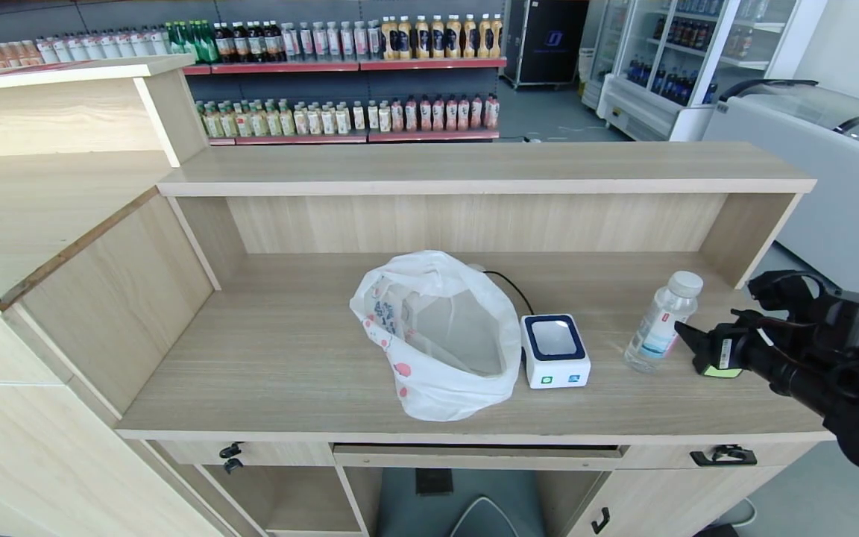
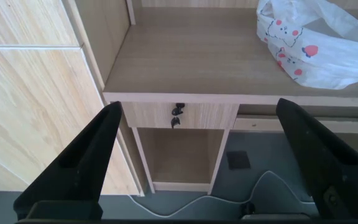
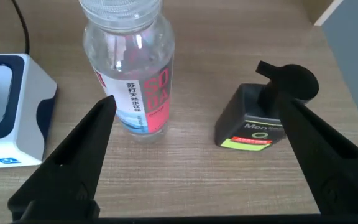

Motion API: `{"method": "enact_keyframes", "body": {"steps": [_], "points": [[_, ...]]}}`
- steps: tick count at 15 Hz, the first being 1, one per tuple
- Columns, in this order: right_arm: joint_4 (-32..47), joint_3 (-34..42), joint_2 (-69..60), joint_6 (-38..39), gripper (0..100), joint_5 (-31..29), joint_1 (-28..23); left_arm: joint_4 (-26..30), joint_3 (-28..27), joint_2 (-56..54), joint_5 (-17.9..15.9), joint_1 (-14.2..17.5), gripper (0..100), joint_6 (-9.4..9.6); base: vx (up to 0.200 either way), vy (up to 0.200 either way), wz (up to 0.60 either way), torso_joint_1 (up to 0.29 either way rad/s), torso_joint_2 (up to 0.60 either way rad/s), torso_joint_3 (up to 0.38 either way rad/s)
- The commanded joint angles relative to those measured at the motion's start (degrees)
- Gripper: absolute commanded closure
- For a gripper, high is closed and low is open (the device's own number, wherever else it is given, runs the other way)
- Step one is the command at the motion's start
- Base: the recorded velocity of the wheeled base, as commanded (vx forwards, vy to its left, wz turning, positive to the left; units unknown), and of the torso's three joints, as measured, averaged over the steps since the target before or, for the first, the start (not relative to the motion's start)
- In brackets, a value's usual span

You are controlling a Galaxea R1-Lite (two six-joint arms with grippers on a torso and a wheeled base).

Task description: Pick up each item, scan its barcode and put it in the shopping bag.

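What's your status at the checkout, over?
Left gripper open, empty, off the front edge of the counter. Right gripper open, facing water bottle and black container, both on it. Nothing between them and the scanner. Shopping bag open.

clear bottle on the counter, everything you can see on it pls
The clear bottle looks like transparent plastic with a white screw cap and a white, blue and red label round its middle; the contents look clear. It stands upright on the wooden counter, between the scanner and a small black container, apart from both. The open right claw is near it but not touching.
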Motion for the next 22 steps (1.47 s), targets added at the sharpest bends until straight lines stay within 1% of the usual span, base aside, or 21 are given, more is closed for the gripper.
{"method": "enact_keyframes", "body": {"steps": [1, 2, 4, 7, 12, 22], "points": [[-0.1, -1.9, 2.7, 0.3, 0, 0.0, 1.9, 0.0, 0.0, 0.0, 0.0, 0.0, 0, 0.0, 0.0, 0.0, 0.0, 0.0, 0.0, 0.0], [-0.2, -2.4, 3.4, 0.5, 0, 0.0, 3.5, 0.0, 0.0, 0.0, 0.1, 0.0, 0, 0.0, 0.0, 0.0, 0.0, 0.0, 0.0, 0.0], [-1.4, -2.5, 4.8, 0.5, 0, 0.0, 4.6, 0.0, 0.0, 0.0, 0.0, 0.0, 0, 0.0, 0.0, 0.0, 0.0, 0.0, 0.0, 0.0], [-3.6, -3.4, 7.4, 0.0, 0, -0.3, 5.0, 0.0, 0.0, 0.0, 0.1, 0.0, 0, 0.0, 0.0, 0.0, 0.0, 0.0, 0.0, 0.0], [-3.6, -7.3, 10.5, 0.0, 0, -0.4, 5.2, 0.0, 0.0, 0.0, 0.1, 0.0, 0, 0.0, 0.0, 0.0, 0.0, 0.0, 0.0, 0.0], [-3.6, -14.3, 16.0, 0.5, 0, -0.5, 8.5, 0.0, 0.0, 0.0, 0.0, 0.0, 0, 0.0, 0.0, 0.0, 0.0, 0.0, 0.0, 0.0]]}}
